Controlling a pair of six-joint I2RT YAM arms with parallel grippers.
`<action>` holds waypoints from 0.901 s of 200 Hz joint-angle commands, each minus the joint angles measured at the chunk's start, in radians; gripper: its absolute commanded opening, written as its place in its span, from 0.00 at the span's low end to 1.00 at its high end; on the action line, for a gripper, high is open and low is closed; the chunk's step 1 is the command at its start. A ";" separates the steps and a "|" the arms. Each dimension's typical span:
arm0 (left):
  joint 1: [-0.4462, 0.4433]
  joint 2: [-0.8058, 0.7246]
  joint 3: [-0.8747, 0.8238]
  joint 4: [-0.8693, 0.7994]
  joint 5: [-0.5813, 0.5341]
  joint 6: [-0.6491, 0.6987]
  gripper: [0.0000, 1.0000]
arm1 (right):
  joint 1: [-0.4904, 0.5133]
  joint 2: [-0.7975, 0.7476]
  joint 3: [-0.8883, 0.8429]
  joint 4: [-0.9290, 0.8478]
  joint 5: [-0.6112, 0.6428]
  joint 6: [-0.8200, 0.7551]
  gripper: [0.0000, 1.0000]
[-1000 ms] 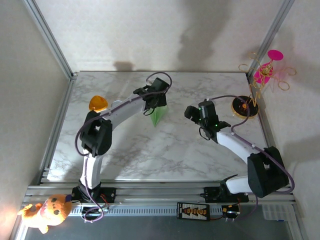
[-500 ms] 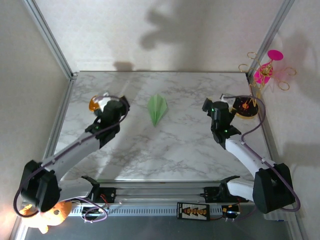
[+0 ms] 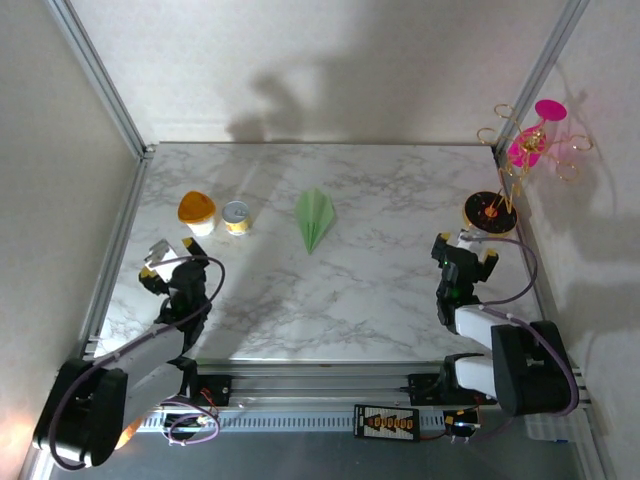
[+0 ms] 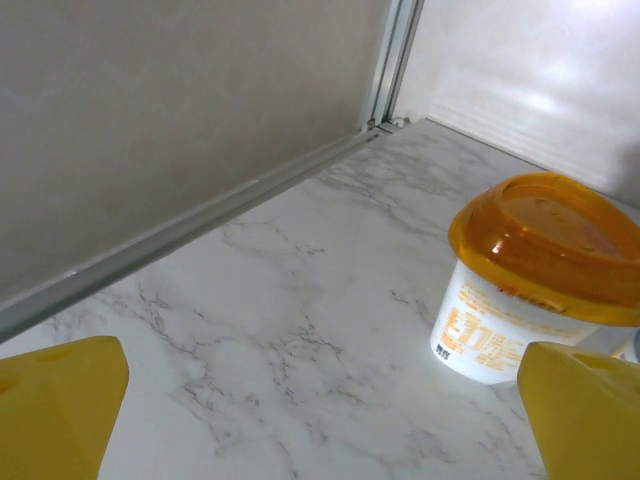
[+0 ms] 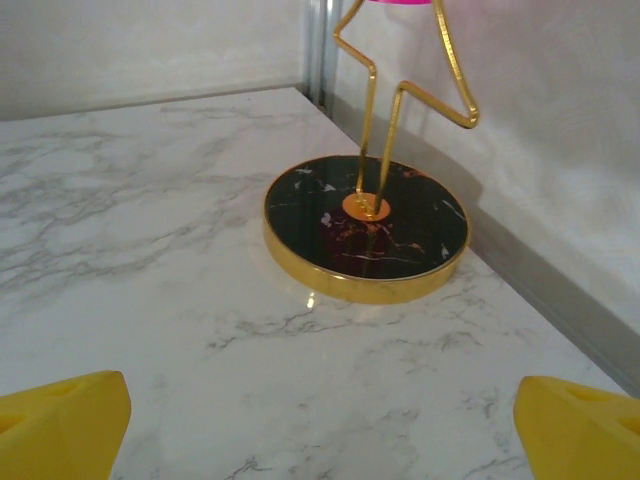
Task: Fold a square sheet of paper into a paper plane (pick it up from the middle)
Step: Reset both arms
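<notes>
Top external view puts the paper plane [image 3: 314,217] lying flat on the marble table [image 3: 380,290], a slim pale green dart with its tip pointing toward the near edge, in the far middle and well apart from both arms. To its left stand a small yellow tin [image 3: 237,217] and an orange-lidded cup [image 3: 197,212]; the ornament stand [image 3: 490,213] sits at the far right. Both arms are tucked low near their bases. The left claw [image 3: 165,258] is beside the left rail, and its wrist camera shows its yellow fingertips [image 4: 60,405] spread wide with nothing between them, facing the cup [image 4: 535,280]. The right claw [image 3: 467,248] is likewise wide and empty, its fingertips [image 5: 60,415] at the frame corners, facing the black-and-gold base of the stand [image 5: 366,240]. Judging by the finished dart, the folding looks complete and the arms are still drawing back. Any next move would call only for keeping clear of the plane.
</notes>
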 commanded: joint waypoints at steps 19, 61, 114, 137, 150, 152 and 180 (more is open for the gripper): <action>0.098 0.093 -0.091 0.459 0.367 0.116 1.00 | -0.016 0.062 -0.058 0.368 -0.224 -0.111 0.99; 0.123 0.267 -0.102 0.697 0.560 0.154 1.00 | -0.039 0.145 -0.072 0.498 -0.386 -0.094 0.99; 0.128 0.490 -0.044 0.811 0.585 0.164 1.00 | -0.054 0.285 -0.056 0.585 -0.429 -0.093 0.99; 0.133 0.520 -0.019 0.789 0.565 0.152 1.00 | -0.064 0.304 -0.046 0.577 -0.435 -0.083 0.99; 0.136 0.526 0.007 0.749 0.563 0.149 1.00 | -0.067 0.309 -0.041 0.578 -0.425 -0.078 0.99; 0.136 0.524 0.014 0.735 0.562 0.149 1.00 | -0.067 0.307 -0.038 0.569 -0.423 -0.076 0.99; 0.133 0.521 0.084 0.595 0.476 0.123 1.00 | -0.087 0.308 -0.002 0.499 -0.430 -0.050 0.99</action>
